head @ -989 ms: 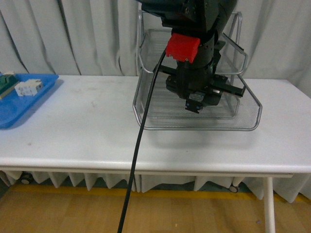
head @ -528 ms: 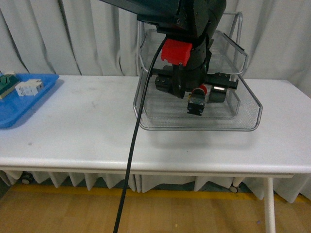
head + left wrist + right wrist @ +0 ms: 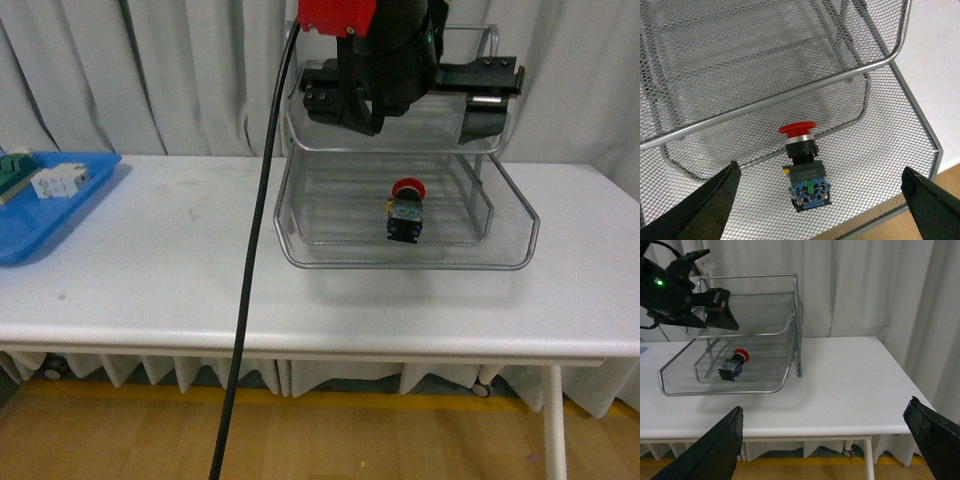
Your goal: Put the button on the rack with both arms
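Left wrist view, red-capped button (image 3: 805, 175) in rack (image 3: 790, 96), left claw (image 3: 820, 168) spread, right claw (image 3: 825, 406) spread

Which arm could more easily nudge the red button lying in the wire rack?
Probably left: the left fingers, open, hang directly over the button in the rack; the right fingers sit well off to the side.

White table (image 3: 150, 260) ahead of me, pleated skirt (image 3: 150, 372) under its edge. Pale curtains (image 3: 180, 70) cover the whole back wall. Wood floor (image 3: 120, 440) below, yellow strip (image 3: 150, 396) along it.
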### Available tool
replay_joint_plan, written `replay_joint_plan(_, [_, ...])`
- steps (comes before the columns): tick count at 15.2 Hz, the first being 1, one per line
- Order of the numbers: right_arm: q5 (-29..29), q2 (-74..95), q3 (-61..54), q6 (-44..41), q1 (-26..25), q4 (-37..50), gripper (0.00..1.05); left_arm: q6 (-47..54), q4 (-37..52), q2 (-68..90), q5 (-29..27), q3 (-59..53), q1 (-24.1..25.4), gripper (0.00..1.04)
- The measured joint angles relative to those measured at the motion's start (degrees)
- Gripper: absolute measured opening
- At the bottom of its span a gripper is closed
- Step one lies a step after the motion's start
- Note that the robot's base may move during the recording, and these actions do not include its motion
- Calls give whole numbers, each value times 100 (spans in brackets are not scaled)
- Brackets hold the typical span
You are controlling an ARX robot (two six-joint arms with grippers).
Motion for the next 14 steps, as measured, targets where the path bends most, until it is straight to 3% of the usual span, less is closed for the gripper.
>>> replay_joint_plan(6, [0,0,0,0,0,0,98,468,1882,-2603,-59,-3211,-20,98])
replay_joint_plan(8, [0,0,0,0,0,0,98,538,2645,-3689,-452,-4293,205,96])
replay_joint_plan(9, [-4,0,0,0,0,0,98,625,4295,-4201,-1569,-5263,334,83])
replay_joint_plan(10, [-2,0,0,0,0,-2,98,649,5421,-4747,-2188,-6264,555,71])
replay_joint_plan(12, [-4,0,0,0,0,0,98,649,6605,-5565,-2026,-7796,1097,45])
replay_joint_plan(14, [-2,0,0,0,0,-2,98,651,6861,-6181,-1537,-8929,1473,18])
